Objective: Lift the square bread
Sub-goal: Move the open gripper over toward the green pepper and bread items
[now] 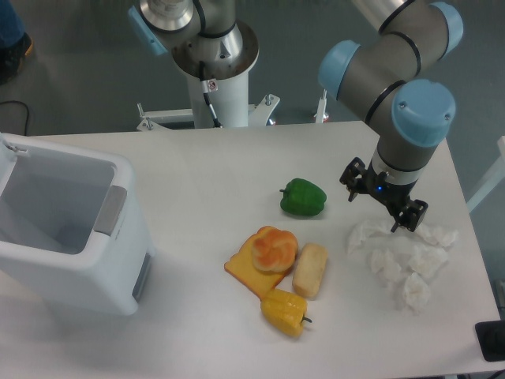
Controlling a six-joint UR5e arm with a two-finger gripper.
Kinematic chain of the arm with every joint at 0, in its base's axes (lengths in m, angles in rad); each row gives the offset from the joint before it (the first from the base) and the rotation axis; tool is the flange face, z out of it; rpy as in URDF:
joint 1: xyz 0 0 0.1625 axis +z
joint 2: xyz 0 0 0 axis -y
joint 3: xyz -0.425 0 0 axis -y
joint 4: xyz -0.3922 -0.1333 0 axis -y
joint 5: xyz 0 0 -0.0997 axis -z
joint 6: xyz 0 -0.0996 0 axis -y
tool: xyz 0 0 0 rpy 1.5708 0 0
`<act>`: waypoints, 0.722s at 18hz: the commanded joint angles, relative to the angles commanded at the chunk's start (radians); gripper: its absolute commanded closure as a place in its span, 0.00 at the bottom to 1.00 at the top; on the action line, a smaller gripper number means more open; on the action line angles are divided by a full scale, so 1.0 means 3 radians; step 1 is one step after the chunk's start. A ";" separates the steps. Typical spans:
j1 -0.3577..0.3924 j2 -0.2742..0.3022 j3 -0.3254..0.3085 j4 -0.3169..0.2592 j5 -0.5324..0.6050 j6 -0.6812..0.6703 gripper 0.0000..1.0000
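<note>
Your claw (384,204) hangs over the right side of the table (197,170) with its fingers spread apart and nothing between them, so the pick has not begun: reaching, closing and lifting all remain. Just below and to its right lies a heap of crumpled white tissue (402,264), which you should keep out of the approach. To the claw's left, a green bell pepper (303,197) sits alone. The square bread (310,270) lies down and left of the claw, well apart from it, in a tight cluster: its left long side is touching or nearly touching the orange toast slice (246,272) that carries the round swirled bun (274,249), and the yellow bell pepper (286,312) presses close at its near end. Its right flank faces bare table toward the tissue, which looks like your cleanest way in. The white bin (67,229) stands far off at the left, no obstacle here.
</note>
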 joint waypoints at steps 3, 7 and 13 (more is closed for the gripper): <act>-0.0005 0.0000 -0.0010 0.0015 -0.0005 0.0000 0.00; -0.0020 0.0015 -0.0026 0.0021 -0.0005 0.0000 0.00; 0.0005 0.0097 -0.0352 0.0260 -0.0163 -0.0041 0.00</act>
